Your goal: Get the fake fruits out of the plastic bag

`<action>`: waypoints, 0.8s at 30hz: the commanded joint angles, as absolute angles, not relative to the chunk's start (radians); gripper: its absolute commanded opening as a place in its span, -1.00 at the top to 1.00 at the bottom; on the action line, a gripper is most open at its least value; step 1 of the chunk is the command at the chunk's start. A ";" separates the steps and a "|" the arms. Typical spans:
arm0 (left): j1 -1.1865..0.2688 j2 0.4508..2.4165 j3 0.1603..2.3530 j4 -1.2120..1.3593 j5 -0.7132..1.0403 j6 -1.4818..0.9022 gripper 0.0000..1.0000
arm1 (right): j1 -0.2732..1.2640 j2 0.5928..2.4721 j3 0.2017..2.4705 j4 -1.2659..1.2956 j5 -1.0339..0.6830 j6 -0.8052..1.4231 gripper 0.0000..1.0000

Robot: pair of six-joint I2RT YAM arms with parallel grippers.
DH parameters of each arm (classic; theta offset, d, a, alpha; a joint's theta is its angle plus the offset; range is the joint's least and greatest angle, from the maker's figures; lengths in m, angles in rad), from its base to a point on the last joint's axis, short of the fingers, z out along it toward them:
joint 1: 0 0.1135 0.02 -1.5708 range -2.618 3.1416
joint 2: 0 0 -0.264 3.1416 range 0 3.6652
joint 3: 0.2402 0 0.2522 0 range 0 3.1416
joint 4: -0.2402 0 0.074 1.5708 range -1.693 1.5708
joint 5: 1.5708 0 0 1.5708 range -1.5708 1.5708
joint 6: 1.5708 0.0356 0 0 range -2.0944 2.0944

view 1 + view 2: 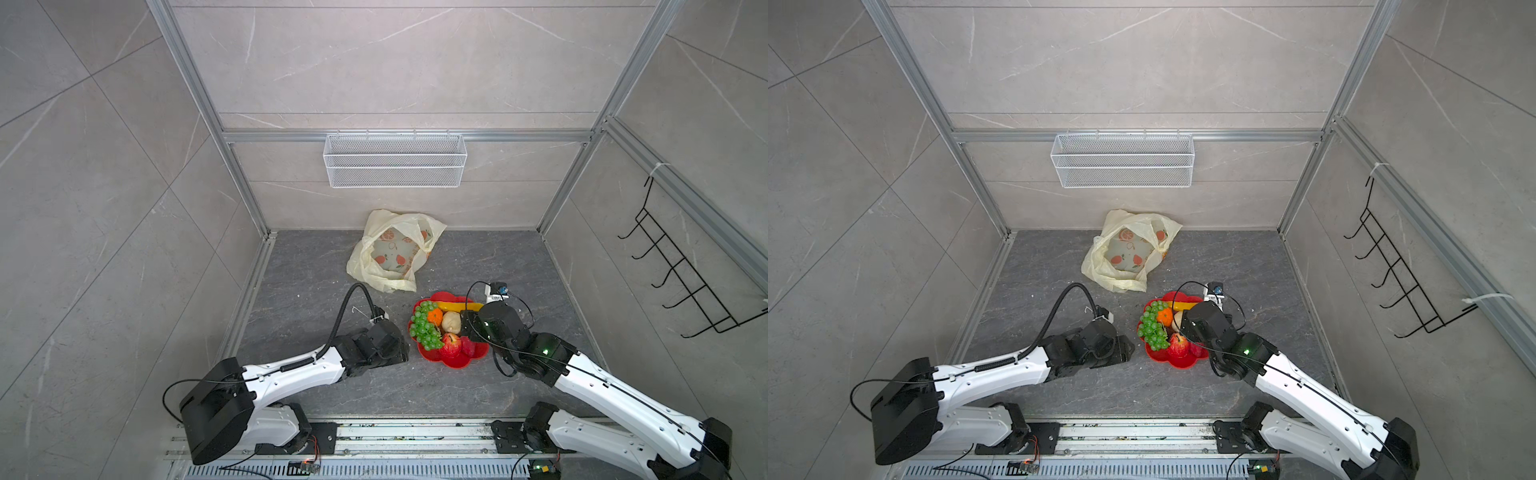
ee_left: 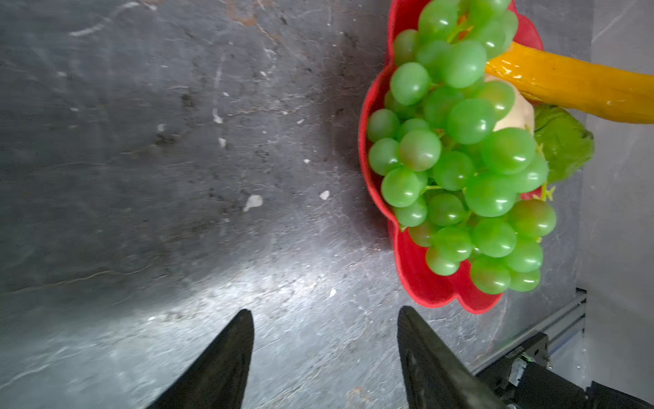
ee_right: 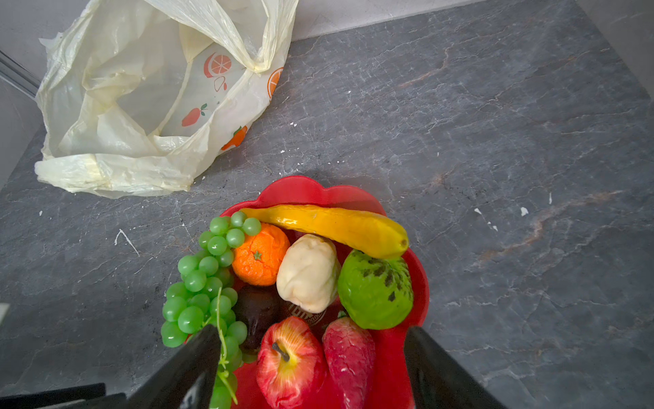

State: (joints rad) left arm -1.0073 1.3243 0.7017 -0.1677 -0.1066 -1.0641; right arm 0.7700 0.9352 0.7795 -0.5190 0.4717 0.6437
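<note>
Eight fake fruits [image 1: 451, 322] crowd a red flower-shaped plate [image 1: 453, 364], while the plastic bag [image 1: 365, 266] lies slack and open-mouthed by the back wall [image 1: 291, 199], near the plate but not touching it.

On the plate sit the banana [image 3: 336, 226], orange [image 3: 260, 256], grape bunch [image 3: 201, 283], peach [image 3: 308, 272], green round fruit [image 3: 375, 290], dark brown fruit [image 3: 256, 311], apple [image 3: 288, 354] and strawberry [image 3: 348, 354]. The right gripper [image 3: 313, 331] hovers over the apple and strawberry, fingers spread wide and gripping nothing. The left gripper [image 2: 325, 311] is over the bare tabletop [image 2: 141, 177] beside the grapes, fingers apart with nothing between them.
</note>
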 commanded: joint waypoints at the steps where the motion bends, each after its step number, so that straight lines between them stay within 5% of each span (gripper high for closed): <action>1: -1.028 1.393 0.723 -0.002 -0.102 -1.137 -0.20 | 0.765 0.905 0.756 -0.511 0.485 0.664 -0.67; 19: -1.047 1.558 0.785 0.060 -0.039 -1.142 0.10 | 0.765 0.886 0.725 -0.511 0.477 0.677 -0.68; 24: -1.048 1.595 0.814 0.058 -0.022 -1.149 0.35 | 0.765 0.902 0.732 -0.515 0.476 0.674 -0.68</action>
